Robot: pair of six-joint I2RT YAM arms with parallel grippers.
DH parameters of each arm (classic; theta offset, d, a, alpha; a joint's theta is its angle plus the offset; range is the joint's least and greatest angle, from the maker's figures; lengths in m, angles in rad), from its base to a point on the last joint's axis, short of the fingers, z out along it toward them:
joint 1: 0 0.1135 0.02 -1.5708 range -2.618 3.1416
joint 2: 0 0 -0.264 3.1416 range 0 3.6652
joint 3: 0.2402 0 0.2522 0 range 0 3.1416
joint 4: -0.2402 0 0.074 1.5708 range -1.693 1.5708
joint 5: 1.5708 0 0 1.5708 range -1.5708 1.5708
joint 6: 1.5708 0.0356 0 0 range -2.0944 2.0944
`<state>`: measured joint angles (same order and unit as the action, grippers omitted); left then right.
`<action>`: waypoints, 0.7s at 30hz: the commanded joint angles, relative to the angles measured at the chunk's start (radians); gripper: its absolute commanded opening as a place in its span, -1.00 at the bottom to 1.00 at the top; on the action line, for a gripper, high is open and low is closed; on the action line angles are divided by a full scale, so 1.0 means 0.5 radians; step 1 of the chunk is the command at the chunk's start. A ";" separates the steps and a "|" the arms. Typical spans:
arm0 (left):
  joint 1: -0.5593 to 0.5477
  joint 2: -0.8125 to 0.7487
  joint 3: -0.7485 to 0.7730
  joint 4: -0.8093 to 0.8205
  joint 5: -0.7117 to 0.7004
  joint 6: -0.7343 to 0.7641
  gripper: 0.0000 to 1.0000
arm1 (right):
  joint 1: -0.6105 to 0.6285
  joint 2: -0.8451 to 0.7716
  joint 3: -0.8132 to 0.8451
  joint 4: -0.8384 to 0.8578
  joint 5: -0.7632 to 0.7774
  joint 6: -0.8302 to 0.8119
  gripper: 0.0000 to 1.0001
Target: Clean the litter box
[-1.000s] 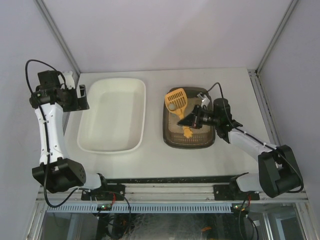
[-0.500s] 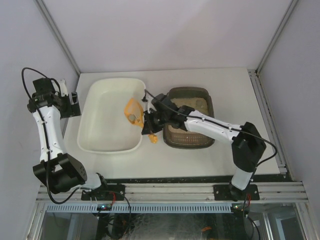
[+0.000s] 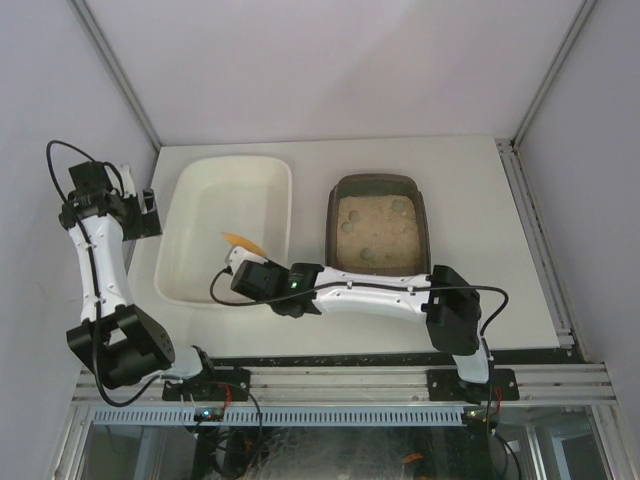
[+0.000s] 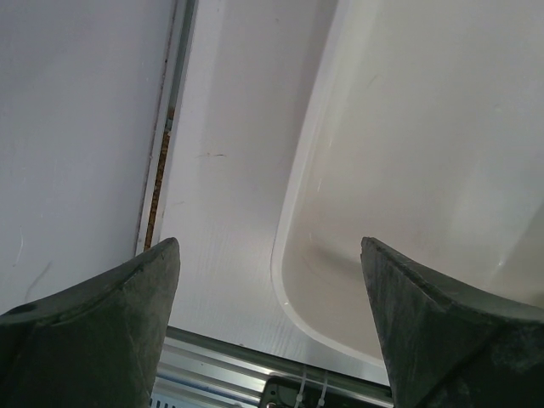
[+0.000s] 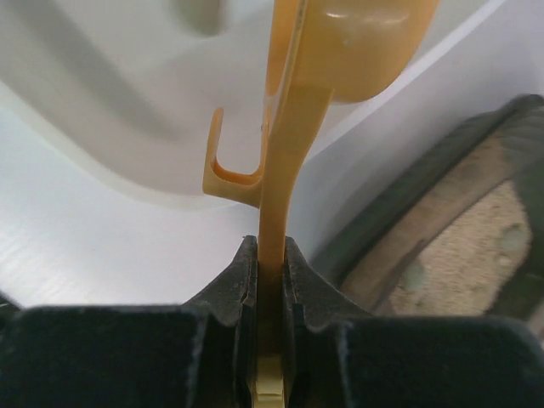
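Clamping the handle of the orange scoop [image 3: 246,241], the right jaws are closed tight over the near right part of the white tub [image 3: 215,200]. Beside the tub, toward the surface's right edge, the litter box [image 3: 376,180] holds beige litter [image 3: 375,235] with grey clumps [image 3: 400,207]. At the left edge, the left jaws gape wide and hold nothing.

right arm [image 3: 370,292] lies across the near strip of the surface [image 3: 470,200], barring near approach to litter box [image 3: 378,179] and white tub [image 3: 215,215]. orange scoop [image 3: 245,241] overhangs the tub. the gap between both boxes is passable.
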<state>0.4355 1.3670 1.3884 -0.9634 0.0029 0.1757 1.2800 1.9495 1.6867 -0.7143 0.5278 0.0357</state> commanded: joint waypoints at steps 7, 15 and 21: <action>-0.033 0.044 0.278 -0.021 0.325 -0.198 0.99 | -0.112 -0.131 0.114 -0.008 0.249 -0.097 -1.00; -0.735 0.117 0.403 0.484 0.400 -0.951 0.99 | -0.776 -0.810 -0.292 -0.151 -0.567 0.360 -1.00; -1.247 0.362 0.393 0.918 0.364 -1.608 0.99 | -1.319 -0.901 -0.501 -0.314 -1.108 0.561 -1.00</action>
<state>-0.0803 1.4940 1.5787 -0.7238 0.1696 -0.3454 0.6964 1.4982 1.5276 -0.8085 0.2024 0.2150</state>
